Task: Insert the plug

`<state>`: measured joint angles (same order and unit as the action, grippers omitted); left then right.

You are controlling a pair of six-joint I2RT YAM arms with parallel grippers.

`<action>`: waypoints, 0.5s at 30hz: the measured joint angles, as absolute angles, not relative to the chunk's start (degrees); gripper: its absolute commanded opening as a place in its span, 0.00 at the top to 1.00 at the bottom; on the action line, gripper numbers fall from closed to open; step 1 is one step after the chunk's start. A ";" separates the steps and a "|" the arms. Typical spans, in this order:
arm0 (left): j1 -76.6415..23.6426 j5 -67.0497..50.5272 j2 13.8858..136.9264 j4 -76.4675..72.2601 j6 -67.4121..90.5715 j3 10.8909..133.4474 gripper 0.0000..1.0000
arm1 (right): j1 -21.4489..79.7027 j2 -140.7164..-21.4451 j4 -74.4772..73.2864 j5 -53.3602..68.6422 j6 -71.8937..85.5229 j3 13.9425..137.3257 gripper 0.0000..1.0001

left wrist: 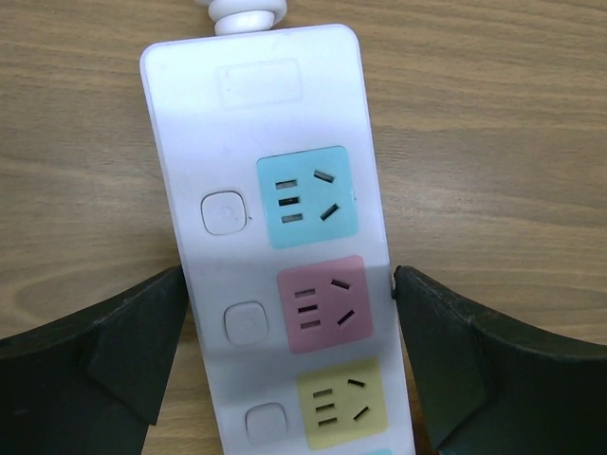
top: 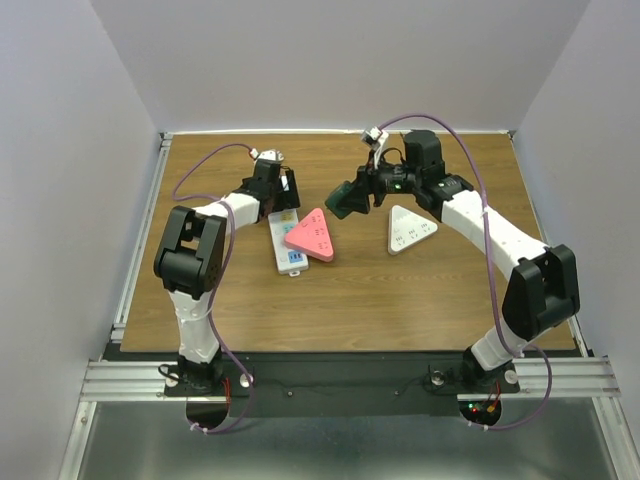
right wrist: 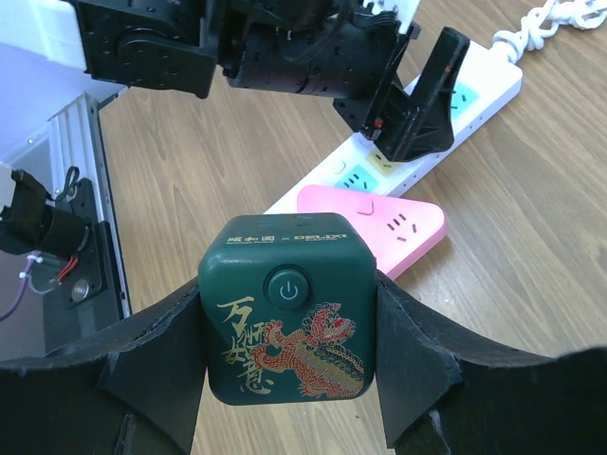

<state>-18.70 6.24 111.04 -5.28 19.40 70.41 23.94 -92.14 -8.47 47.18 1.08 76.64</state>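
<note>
The power strip (left wrist: 285, 123) lies lengthwise on the left half of the desk (top: 400, 300), its cord (right wrist: 560, 14) leaving at the far end. The left claw (left wrist: 289, 303) straddles it, one finger beside each long side, wide open across its width. Between those fingers the pink socket (left wrist: 322, 303) faces up uncovered, with the blue socket (left wrist: 306, 196) beyond it and the yellow socket (left wrist: 340, 403) nearer.

The right claw (right wrist: 286, 286) is clamped on the green plug (right wrist: 283, 351), held off the desk to the right of the strip.

A pink adapter (top: 312, 237) lies against the strip's right side near its near end; whether it rests on the strip I cannot tell. A white adapter (top: 410, 230) lies further right, apart from both. Bare wood stretches toward the near edge, and a metal rail (top: 140, 240) runs along the left edge.
</note>
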 measured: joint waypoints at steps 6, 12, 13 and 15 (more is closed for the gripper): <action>-19.53 6.46 112.75 -4.84 18.17 72.31 0.03 | 23.94 -91.55 -8.51 47.20 1.10 75.99 1.00; -20.58 7.68 113.19 -5.02 16.69 72.69 0.16 | 23.94 -91.42 -8.51 47.18 1.17 75.90 1.00; -20.86 7.81 113.19 -5.19 16.38 72.60 0.24 | 23.94 -91.39 -8.47 47.16 1.17 75.79 1.00; -21.41 7.77 113.01 -6.35 16.27 71.75 0.36 | 23.94 -90.87 -8.45 47.09 1.23 74.85 1.00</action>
<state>-21.41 7.77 113.01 -6.35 16.27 71.75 23.94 -90.87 -8.45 47.09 1.23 74.85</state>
